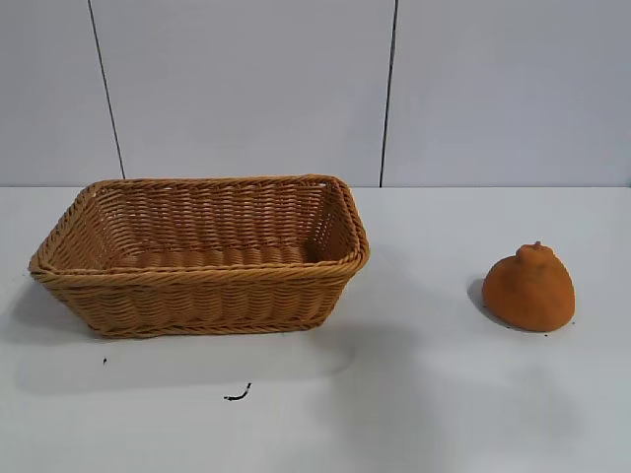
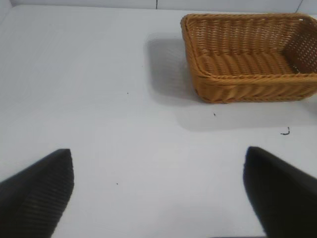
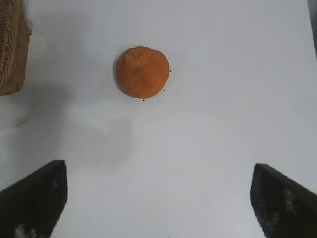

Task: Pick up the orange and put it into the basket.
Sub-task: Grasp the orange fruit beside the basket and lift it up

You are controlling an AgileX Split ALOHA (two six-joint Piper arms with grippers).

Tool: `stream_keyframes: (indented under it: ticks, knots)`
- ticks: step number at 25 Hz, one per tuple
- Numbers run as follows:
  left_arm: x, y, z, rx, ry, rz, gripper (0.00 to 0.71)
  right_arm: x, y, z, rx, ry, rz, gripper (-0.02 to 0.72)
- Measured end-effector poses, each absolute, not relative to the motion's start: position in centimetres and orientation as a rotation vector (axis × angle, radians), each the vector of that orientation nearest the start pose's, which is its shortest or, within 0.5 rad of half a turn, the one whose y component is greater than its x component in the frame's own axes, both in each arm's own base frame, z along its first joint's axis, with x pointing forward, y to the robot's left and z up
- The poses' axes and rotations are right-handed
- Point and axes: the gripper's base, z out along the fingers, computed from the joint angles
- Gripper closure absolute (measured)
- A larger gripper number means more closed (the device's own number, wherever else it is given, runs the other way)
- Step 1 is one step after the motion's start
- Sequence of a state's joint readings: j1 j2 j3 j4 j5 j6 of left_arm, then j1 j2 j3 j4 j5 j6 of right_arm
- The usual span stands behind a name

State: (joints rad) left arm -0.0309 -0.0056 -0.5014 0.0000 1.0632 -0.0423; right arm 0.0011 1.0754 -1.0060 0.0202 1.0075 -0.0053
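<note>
The orange (image 1: pixel 529 288), dull orange and lumpy with a small knob on top, sits on the white table at the right. The tan wicker basket (image 1: pixel 202 281) stands empty at the left. Neither gripper shows in the exterior view. In the right wrist view my right gripper (image 3: pixel 158 168) is open and empty, above the table, with the orange (image 3: pixel 142 72) well ahead of its fingers and a basket corner (image 3: pixel 11 49) at the edge. In the left wrist view my left gripper (image 2: pixel 158 163) is open and empty over bare table, far from the basket (image 2: pixel 250 82).
The white table (image 1: pixel 414 394) has a small black mark (image 1: pixel 238 395) in front of the basket and a tiny speck (image 1: pixel 105 361) to its left. A grey panelled wall (image 1: pixel 246 89) stands behind the table.
</note>
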Motion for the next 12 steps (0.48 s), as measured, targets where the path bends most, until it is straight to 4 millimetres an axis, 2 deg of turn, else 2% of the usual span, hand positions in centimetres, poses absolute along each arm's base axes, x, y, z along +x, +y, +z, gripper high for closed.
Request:
stream_keyframes:
  ticks: [4,6,10,12]
  knots:
    - [-0.6,0.0,27.7,-0.012,2.04,-0.046,0.044,25.8,0.5,32.6,0.0,2.667,0.069,0.01]
    - [-0.6,0.0,27.7,-0.012,2.04,-0.046,0.044,28.0,0.6,31.9,-0.023,2.696,0.083,0.01]
    - [-0.6,0.0,27.7,-0.012,2.04,-0.046,0.044,32.0,1.5,29.0,-0.083,2.783,0.092,0.01]
    - [-0.6,0.0,27.7,-0.012,2.04,-0.046,0.044,33.7,2.2,26.9,-0.096,2.828,0.102,0.01]
